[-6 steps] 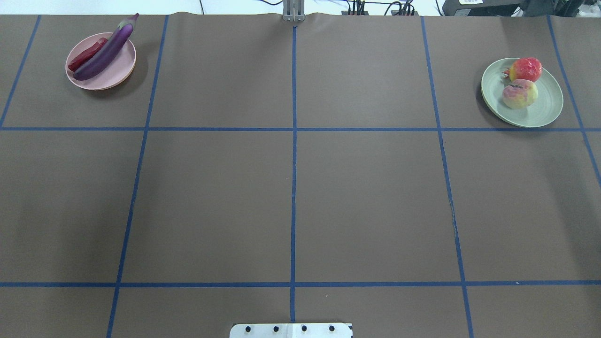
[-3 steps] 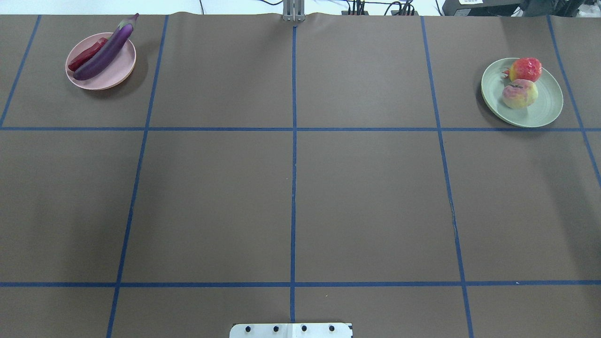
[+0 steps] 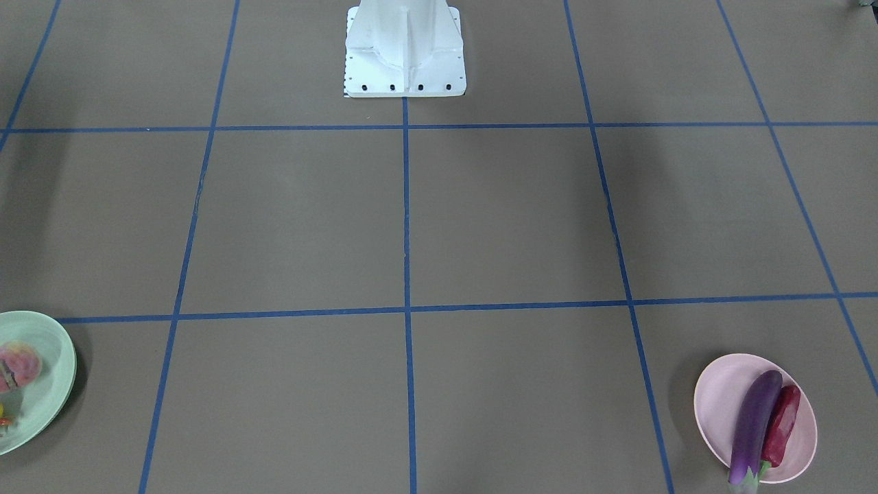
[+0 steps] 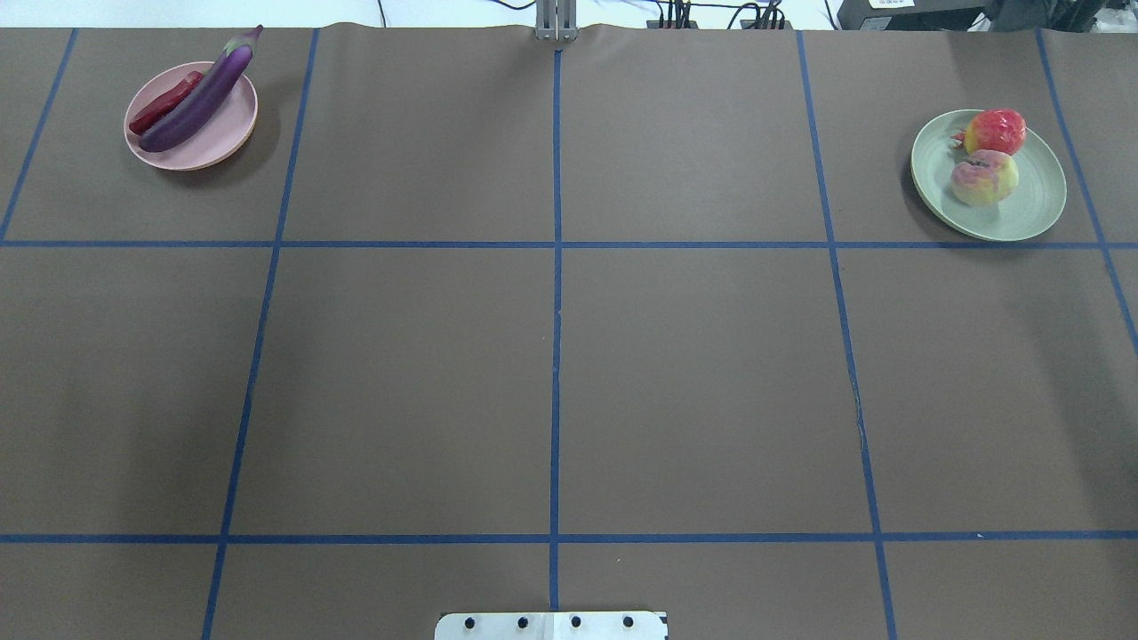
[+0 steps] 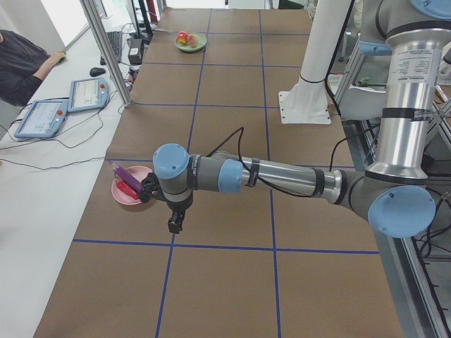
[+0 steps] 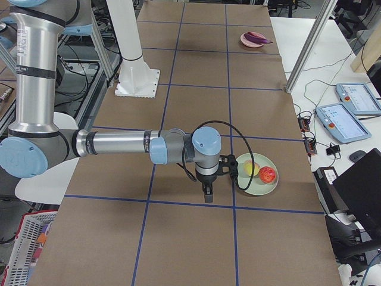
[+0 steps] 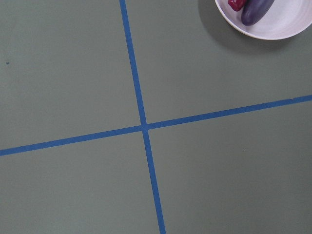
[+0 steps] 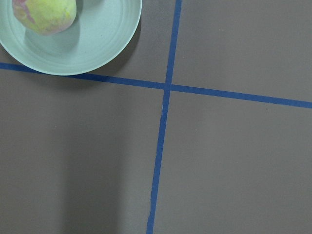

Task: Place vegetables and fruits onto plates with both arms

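Note:
The purple eggplant (image 4: 200, 100) and the red chili (image 4: 160, 105) lie on the pink plate (image 4: 213, 147) at the far left. The bumpy red-orange fruit (image 4: 996, 132) and the pale yellow-pink fruit (image 4: 984, 178) lie on the mint green plate (image 4: 1022, 209) at the far right. My left gripper (image 5: 173, 224) hangs just beside the pink plate (image 5: 130, 199), above the table. My right gripper (image 6: 206, 193) hangs just beside the green plate (image 6: 253, 182). Both show only in the side views, so I cannot tell whether they are open or shut.
The white base block (image 3: 405, 48) stands at the table's near middle edge. Blue tape lines (image 4: 556, 356) grid the brown table. Beyond the far edge are a metal post (image 5: 106, 49), tablets (image 5: 42, 116) and a seated person (image 5: 21, 60).

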{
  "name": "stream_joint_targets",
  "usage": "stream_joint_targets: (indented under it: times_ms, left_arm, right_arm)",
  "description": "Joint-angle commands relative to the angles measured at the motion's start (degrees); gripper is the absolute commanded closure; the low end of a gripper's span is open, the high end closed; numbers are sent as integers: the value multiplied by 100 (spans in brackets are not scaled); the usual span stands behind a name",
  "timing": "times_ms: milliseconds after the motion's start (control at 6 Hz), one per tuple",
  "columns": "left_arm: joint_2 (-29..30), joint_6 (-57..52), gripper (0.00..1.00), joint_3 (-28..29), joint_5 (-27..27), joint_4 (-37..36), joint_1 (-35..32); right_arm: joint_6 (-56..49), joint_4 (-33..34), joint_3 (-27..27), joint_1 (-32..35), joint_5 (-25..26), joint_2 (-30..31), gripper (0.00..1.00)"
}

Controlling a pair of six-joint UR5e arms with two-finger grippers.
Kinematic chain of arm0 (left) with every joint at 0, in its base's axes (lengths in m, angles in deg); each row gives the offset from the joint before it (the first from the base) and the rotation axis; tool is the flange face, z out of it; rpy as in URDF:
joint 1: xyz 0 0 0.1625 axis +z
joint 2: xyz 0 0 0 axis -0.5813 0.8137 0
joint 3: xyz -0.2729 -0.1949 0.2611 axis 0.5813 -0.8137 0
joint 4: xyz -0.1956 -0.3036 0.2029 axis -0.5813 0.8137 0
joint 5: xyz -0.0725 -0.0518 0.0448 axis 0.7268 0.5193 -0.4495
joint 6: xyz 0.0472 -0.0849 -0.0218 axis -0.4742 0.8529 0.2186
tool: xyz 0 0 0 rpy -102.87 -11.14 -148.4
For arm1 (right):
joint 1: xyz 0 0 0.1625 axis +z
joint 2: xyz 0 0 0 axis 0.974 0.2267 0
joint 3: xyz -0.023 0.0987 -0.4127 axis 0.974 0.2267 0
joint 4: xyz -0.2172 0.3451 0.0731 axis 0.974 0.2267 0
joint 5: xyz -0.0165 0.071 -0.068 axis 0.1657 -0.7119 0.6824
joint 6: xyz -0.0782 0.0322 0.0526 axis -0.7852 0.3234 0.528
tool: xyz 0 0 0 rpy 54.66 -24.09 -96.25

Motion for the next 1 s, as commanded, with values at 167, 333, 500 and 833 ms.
stream_joint_targets:
  times_ms: [167,333,500,833]
  left_arm:
    - [23,61,0,-28,13,271,0]
    - [75,52,0,110,-47,262,9]
    - [15,69,0,42,-370,253,0]
    - [-12,69,0,259,-857,218,9]
  right_arm:
    - [-6,-9,6,0,0,9,0]
    - [-6,0,-3,0,0,9,0]
    - [-6,-9,-3,0,0,9,0]
    - [-6,-9,-3,0,0,9,0]
